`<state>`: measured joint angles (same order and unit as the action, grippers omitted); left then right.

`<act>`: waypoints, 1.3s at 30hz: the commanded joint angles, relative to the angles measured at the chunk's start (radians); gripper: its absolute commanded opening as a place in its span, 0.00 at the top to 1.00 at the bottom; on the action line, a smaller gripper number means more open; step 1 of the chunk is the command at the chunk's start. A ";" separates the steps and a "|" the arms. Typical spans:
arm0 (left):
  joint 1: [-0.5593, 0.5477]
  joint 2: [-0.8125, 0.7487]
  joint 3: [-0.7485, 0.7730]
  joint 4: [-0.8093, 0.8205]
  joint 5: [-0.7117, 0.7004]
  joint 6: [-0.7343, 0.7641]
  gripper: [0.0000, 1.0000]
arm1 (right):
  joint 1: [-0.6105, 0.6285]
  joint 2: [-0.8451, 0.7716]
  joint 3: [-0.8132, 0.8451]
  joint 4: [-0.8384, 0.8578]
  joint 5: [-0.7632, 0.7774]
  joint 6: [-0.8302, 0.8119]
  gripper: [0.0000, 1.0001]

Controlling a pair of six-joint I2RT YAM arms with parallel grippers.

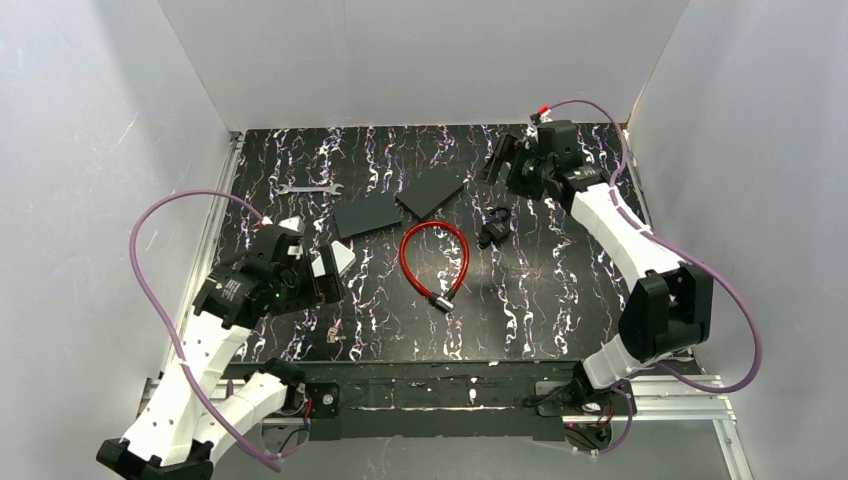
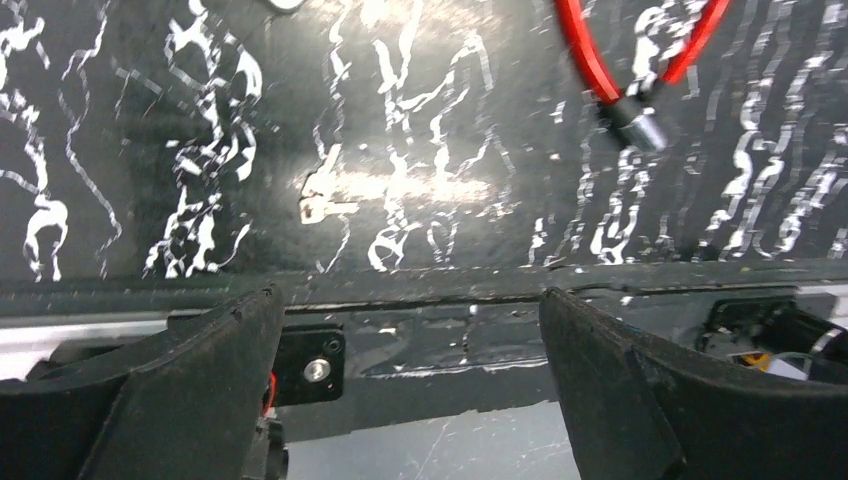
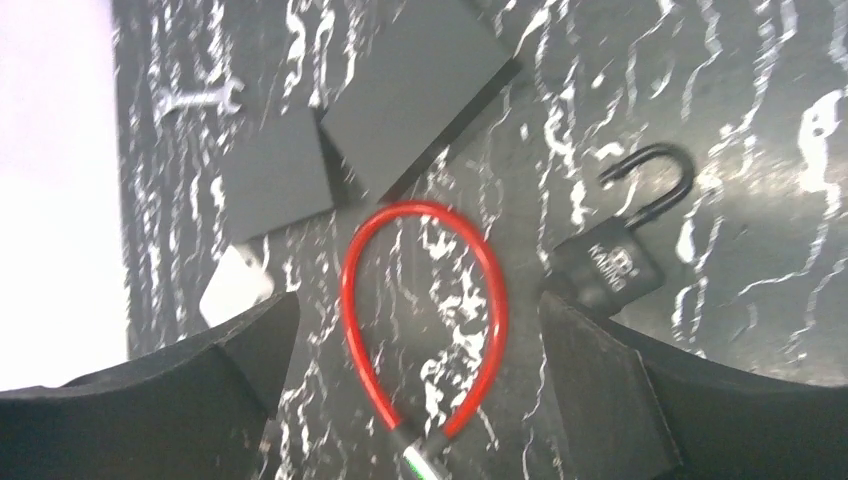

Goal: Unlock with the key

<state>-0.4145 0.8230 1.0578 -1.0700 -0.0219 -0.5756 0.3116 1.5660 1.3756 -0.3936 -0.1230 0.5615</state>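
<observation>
The key [image 1: 333, 335] is a tiny silvery piece lying flat on the black marbled table, near the front edge. In the left wrist view the key [image 2: 318, 207] lies ahead of my left gripper [image 2: 410, 300], which is open and empty. From above, my left gripper [image 1: 318, 290] hovers just behind the key. A red cable lock [image 1: 435, 260] forms a loop at the table's middle, with its metal end [image 2: 635, 125] toward the front. A black padlock [image 3: 610, 265] lies right of the loop, its shackle looking open. My right gripper [image 3: 420, 305] is open high over the table; from above, my right gripper [image 1: 500, 160] is at the far right.
A white box [image 1: 340, 258] sits beside my left wrist. Two dark flat plates [image 1: 365, 215] [image 1: 432, 188] lie behind the loop, and a silver wrench [image 1: 308, 188] lies at the far left. White walls enclose the table on three sides; a metal rail [image 2: 420, 340] runs along the front edge.
</observation>
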 commanded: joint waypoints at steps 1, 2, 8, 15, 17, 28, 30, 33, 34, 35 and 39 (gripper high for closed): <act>0.003 -0.018 -0.063 -0.066 -0.080 -0.034 0.03 | -0.041 -0.032 -0.121 0.045 -0.245 0.012 0.02; 0.003 -0.020 -0.076 -0.065 -0.085 -0.035 0.03 | -0.033 -0.040 -0.136 0.049 -0.259 -0.003 0.02; 0.003 0.002 -0.179 -0.057 -0.143 -0.083 0.13 | 0.114 -0.042 -0.075 -0.130 -0.069 -0.114 0.02; 0.002 0.117 -0.228 0.040 -0.144 -0.115 0.21 | 0.206 -0.063 -0.077 -0.184 -0.049 -0.122 0.02; 0.002 0.157 -0.247 0.083 -0.139 -0.130 0.24 | 0.218 -0.075 -0.092 -0.193 -0.054 -0.117 0.02; 0.002 0.362 -0.296 0.261 -0.132 -0.082 0.35 | 0.224 -0.142 -0.145 -0.264 -0.057 -0.122 0.02; 0.002 0.381 -0.312 0.275 -0.135 -0.078 0.37 | 0.225 -0.153 -0.149 -0.267 -0.051 -0.126 0.02; 0.003 0.409 -0.339 0.288 -0.134 -0.078 0.38 | 0.224 -0.162 -0.145 -0.280 -0.039 -0.141 0.02; 0.003 0.417 -0.348 0.293 -0.133 -0.081 0.38 | 0.224 -0.164 -0.143 -0.286 -0.037 -0.148 0.02; 0.003 0.425 -0.356 0.301 -0.133 -0.086 0.38 | 0.224 -0.167 -0.143 -0.290 -0.034 -0.152 0.02; 0.003 0.456 -0.378 0.322 -0.132 -0.107 0.40 | 0.224 -0.174 -0.150 -0.295 -0.027 -0.157 0.02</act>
<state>-0.4145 1.2571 0.7000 -0.7640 -0.1357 -0.6641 0.5331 1.4314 1.2320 -0.6674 -0.1704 0.4297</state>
